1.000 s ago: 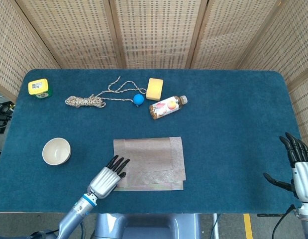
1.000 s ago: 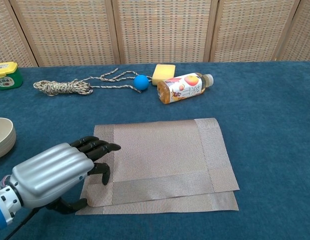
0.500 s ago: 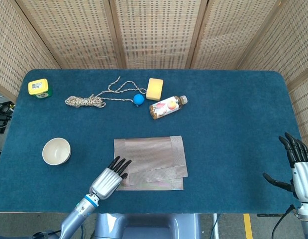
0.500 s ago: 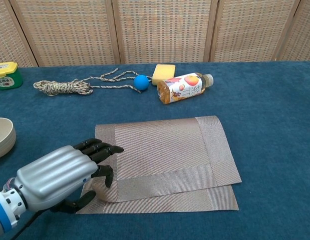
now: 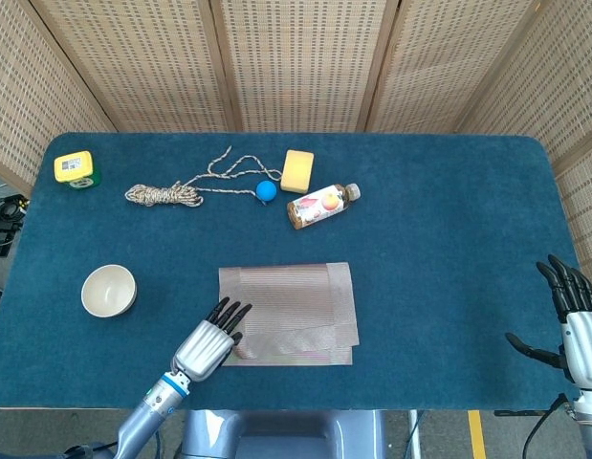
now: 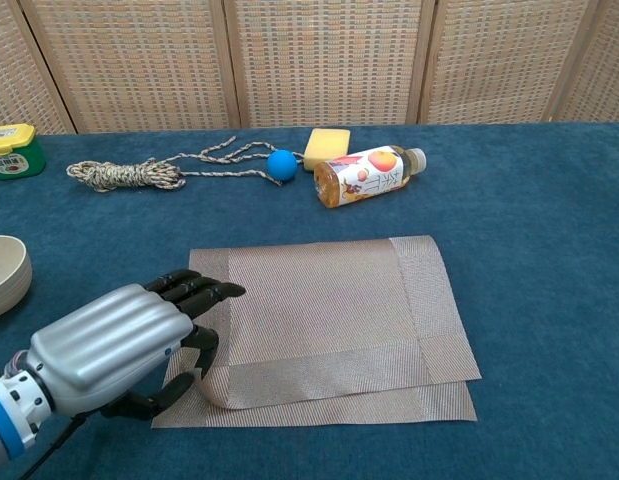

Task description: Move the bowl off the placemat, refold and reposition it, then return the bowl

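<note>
Blue table [image 5: 449, 249], left hand [image 6: 114, 345] fingers [image 6: 204, 292] pinching placemat [image 6: 329, 310] corner, right hand [image 5: 573, 320] spread, empty

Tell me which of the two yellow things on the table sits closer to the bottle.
The yellow sponge, just behind the bottle near the table's middle. The other, the yellow-lidded green tub, sits far off at the back left corner.

— How do the hands look?
— The left hand [image 6: 119, 345] has a smooth silver-grey back and black fingers [image 6: 194, 290]. A blue ring sits at its wrist.
— And the other one?
— The right hand [image 5: 571, 320] has the same colours: black fingers, silver-grey back.
</note>
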### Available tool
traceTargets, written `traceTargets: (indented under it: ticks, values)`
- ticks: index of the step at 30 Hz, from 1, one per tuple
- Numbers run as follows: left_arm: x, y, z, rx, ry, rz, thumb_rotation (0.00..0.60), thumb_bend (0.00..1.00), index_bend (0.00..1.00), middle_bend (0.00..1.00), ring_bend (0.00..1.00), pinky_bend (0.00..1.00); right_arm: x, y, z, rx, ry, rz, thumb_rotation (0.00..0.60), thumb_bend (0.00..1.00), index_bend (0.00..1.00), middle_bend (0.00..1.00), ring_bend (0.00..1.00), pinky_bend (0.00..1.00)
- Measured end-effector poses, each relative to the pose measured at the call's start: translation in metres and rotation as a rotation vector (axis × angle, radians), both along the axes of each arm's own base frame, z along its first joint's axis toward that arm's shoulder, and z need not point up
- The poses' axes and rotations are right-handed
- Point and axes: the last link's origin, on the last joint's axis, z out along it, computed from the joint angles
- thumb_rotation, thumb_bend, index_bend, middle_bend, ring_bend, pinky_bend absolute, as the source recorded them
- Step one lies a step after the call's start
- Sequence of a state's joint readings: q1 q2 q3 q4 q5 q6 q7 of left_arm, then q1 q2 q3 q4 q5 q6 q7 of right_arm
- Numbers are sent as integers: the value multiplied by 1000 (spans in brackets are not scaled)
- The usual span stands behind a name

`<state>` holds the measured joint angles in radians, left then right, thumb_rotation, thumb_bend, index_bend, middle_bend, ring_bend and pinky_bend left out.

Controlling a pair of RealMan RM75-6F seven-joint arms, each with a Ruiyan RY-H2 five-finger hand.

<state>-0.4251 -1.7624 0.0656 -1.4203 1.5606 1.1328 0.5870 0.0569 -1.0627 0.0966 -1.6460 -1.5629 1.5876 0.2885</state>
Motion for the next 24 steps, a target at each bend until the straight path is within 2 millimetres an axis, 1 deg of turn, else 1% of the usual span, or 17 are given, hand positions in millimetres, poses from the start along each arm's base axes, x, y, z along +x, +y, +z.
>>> traceTargets:
  ticks: [9,12,18,21,24]
  values:
    - [-1,2,2,11,-1,5,600,549,603,0,0,0,0,0,0,1,1,-1,600,129,0,0,0,0]
    - [1,9,10,34,-25,23,600,548,603,0,0,0,0,0,0,1,0,-2,600,129,0,0,0,0]
    - [10,28,39,98,-83,42,600,547,604,0,0,0,0,0,0,4,2,-3,600,129,0,0,0,0]
    - [14,40,55,134,-99,43,600,547,605,0,0,0,-1,-1,0,6,4,-9,600,129,0,0,0,0]
    - [18,56,70,168,-95,42,600,546,604,0,0,0,-3,-3,-1,7,4,-20,600,130,0,0,0,0]
